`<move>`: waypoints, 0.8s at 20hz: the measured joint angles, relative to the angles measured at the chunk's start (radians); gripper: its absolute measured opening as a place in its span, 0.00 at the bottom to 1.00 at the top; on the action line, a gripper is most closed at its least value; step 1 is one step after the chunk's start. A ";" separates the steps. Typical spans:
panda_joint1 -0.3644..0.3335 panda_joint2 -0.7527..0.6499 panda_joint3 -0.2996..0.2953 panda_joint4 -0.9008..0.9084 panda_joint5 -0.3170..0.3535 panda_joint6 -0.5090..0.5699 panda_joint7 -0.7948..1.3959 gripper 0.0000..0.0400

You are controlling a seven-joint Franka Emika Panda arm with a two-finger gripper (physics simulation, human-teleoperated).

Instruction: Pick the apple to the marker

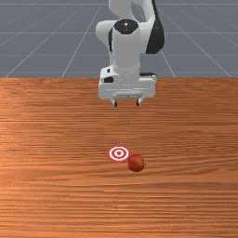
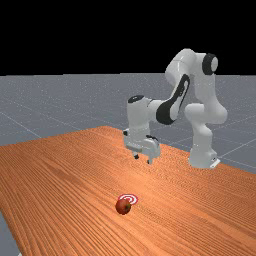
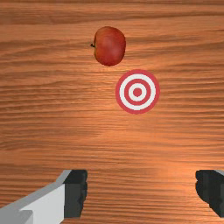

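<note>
1. Front view: the gripper (image 1: 126, 104) hangs above the table (image 1: 51, 186) at the end of the arm (image 1: 126, 51), well apart from the apple (image 1: 136, 163), with its two tips pointing down and nothing between them.
2. In the front view, the apple sits on the wood beside the marker (image 1: 118, 153), toward the front view's right and a little nearer the camera. Its stem points to the front view's right.
3. The marker is a flat round target of red and white rings.
4. In the far view, the arm reaches in from the far view's right, and the gripper is in the air, higher than the apple.
5. In the wrist view, the fingers (image 3: 75, 193) stand wide apart, with bare wood seen between them. The marker lies nearer to them than the apple does, and a narrow strip of wood separates apple and marker.
</note>
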 joint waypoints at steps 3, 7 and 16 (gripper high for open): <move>0.007 0.144 0.010 0.116 0.006 0.030 0.010 0.98; 0.013 0.385 0.011 0.355 0.008 0.038 0.054 1.00; 0.044 0.640 0.015 0.591 -0.002 0.039 0.112 1.00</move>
